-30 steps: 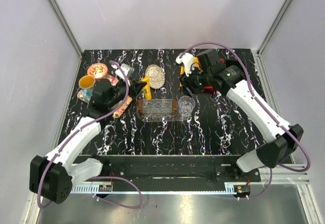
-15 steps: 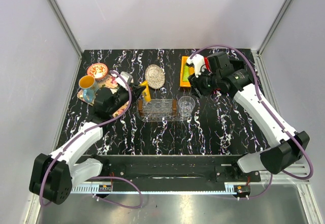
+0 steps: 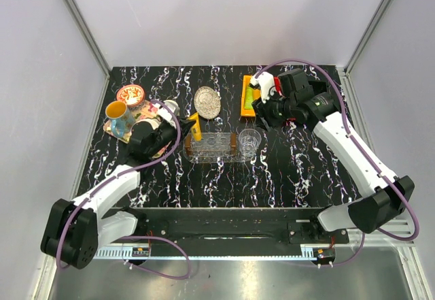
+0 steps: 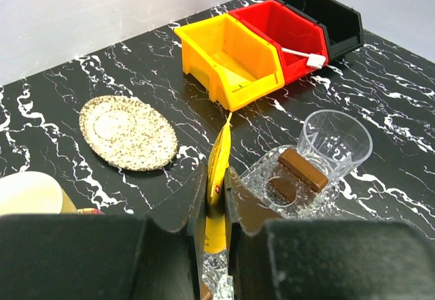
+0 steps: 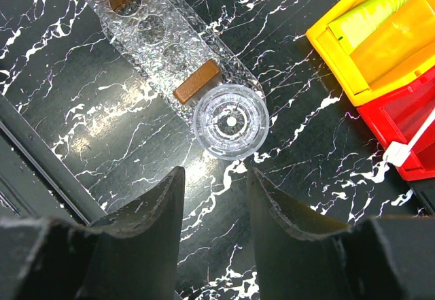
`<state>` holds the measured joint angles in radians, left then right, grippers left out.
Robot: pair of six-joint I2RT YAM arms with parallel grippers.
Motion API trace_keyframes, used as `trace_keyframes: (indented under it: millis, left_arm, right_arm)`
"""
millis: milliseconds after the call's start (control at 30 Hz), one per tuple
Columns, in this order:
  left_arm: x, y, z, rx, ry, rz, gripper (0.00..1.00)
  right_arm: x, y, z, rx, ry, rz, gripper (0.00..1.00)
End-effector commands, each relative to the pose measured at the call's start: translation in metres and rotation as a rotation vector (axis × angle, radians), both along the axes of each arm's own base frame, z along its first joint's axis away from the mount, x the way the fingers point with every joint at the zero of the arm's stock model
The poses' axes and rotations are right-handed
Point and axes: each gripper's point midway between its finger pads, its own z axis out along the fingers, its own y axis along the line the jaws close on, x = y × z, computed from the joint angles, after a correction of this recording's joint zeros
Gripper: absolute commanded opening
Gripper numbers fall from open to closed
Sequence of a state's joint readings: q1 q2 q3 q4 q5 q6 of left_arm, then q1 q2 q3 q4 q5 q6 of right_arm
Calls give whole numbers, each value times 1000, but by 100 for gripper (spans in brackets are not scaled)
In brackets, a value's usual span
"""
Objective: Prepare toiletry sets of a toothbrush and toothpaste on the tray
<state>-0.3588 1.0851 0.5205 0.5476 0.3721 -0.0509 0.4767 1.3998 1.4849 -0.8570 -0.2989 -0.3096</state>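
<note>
Now your left gripper pinches the orange tube over the tray, at its end; your right gripper hangs spread and empty above the glass.

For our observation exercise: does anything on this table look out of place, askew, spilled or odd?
Nothing is spilled or broken. The toothbrush lies slantwise in the red bin, its head at the front rim. The left gripper pinches the orange tube at the tray end.
</note>
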Motion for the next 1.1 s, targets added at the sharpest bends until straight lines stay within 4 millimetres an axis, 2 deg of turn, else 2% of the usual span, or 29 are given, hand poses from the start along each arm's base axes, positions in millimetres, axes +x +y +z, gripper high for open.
trace_keyframes:
  millis: [0,1067]
  left_arm:
    - [6,1,24,-29,-112,7,0]
    - [4,-1,9,-33,-64,-15,0]
  right_arm:
    - [6,2,11,36,-41,-1,46]
    - [8,2,9,51,-32,-5,46]
